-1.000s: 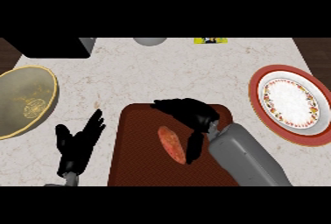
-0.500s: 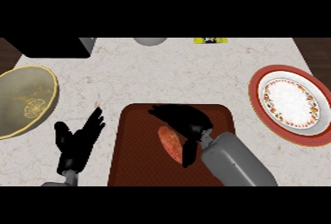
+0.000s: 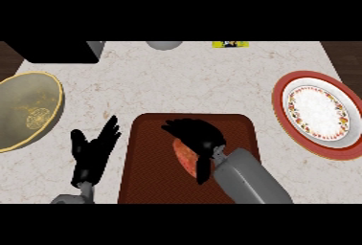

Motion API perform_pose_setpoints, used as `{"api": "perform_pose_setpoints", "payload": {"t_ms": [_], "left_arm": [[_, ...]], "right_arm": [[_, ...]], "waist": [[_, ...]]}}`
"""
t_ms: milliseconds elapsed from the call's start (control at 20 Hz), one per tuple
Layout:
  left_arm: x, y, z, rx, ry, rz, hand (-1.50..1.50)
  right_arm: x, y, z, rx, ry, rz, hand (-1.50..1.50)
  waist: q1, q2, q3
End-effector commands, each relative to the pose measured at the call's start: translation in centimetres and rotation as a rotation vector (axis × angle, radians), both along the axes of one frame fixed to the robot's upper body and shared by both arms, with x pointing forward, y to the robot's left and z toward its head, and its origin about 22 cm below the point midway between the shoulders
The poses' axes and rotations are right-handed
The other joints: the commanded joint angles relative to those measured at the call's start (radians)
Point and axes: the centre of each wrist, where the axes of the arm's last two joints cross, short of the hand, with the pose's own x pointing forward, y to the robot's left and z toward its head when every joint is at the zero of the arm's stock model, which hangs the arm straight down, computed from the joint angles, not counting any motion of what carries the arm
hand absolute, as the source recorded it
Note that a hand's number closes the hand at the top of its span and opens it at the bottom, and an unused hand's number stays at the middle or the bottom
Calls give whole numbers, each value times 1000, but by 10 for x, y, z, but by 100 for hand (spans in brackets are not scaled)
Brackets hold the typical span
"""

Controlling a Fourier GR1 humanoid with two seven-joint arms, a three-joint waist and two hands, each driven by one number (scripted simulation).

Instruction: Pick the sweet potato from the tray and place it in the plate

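An orange-red sweet potato (image 3: 185, 155) lies on the dark brown tray (image 3: 146, 158) at the lower middle of the head view. My right hand (image 3: 198, 137) sits over it with fingers stretched out to the left over its upper end and thumb below, hiding much of it. The red-rimmed white plate (image 3: 318, 112) with a patterned border rests at the far right. My left hand (image 3: 94, 148) stands open, fingers up, just left of the tray.
A large yellowish bowl (image 3: 25, 110) sits at the left edge. A black box (image 3: 60, 50) fills the back left corner, with a grey round object (image 3: 164, 45) and a small yellow item (image 3: 231, 44) along the back edge.
My right hand has shifted left and lowered over the sweet potato, its fingers still stretched out. The left hand has shifted slightly to the right.
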Motion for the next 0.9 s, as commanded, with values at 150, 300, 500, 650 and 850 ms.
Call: {"api": "perform_pose_setpoints", "payload": {"t_ms": [150, 300, 500, 650, 850], "left_arm": [[11, 0, -13, -16, -7, -19, 0], [-5, -5, -6, 29, -14, -6, 0], [-9, 3, 0, -11, 4, 15, 0], [-28, 7, -5, 8, -8, 0, 0], [-1, 23, 14, -3, -2, -15, 0]], "right_arm": [[5, 14, -22, -42, 1, 5, -150], [-2, 5, -38, -108, -30, 141, 150], [-7, 13, -40, -77, -88, 130, 150], [-1, -1, -44, -87, -96, 136, 150], [-5, 7, -38, 32, -203, 112, 150]], "waist": [[4, 2, 0], [2, 1, 0], [3, 0, 0], [2, -1, 0], [6, 1, 0]]}}
